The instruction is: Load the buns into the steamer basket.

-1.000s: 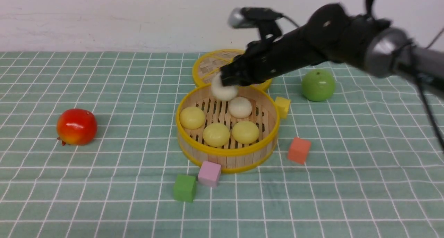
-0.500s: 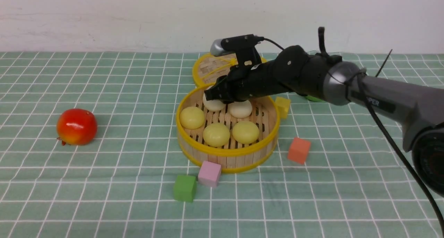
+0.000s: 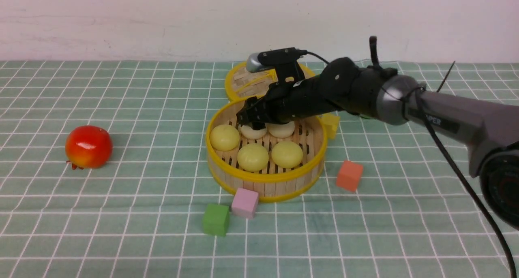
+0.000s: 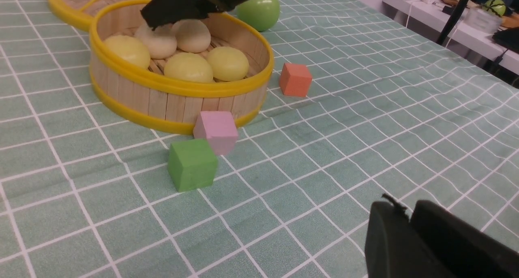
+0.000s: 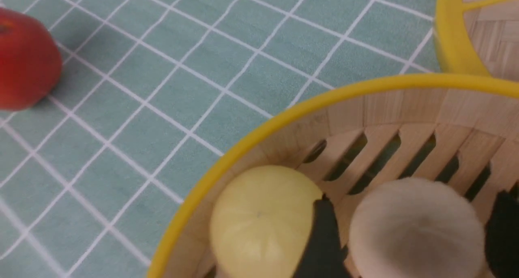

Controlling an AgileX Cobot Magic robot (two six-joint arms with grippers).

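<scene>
The steamer basket (image 3: 265,176) stands mid-table. Three pale yellow buns (image 3: 252,157) and two off-white buns lie inside it. My right gripper (image 3: 252,122) reaches down into the far left of the basket. Its fingers straddle one off-white bun (image 3: 252,131), which rests on the slats beside the other (image 3: 281,129). In the right wrist view the bun (image 5: 413,229) sits between the parted fingers (image 5: 320,233), with a thin gap on one side. My left gripper (image 4: 407,213) is shut and empty, well above the cloth, away from the basket (image 4: 182,85).
The woven lid (image 3: 239,81) lies just behind the basket. A red fruit (image 3: 88,146) is at the left and a green apple (image 4: 259,12) behind the right arm. Yellow (image 3: 330,123), orange (image 3: 349,175), pink (image 3: 245,202) and green (image 3: 216,219) cubes ring the basket.
My right gripper came down from above the rim into the basket with the off-white bun. The bun now rests on the slats and the fingers have parted from it.
</scene>
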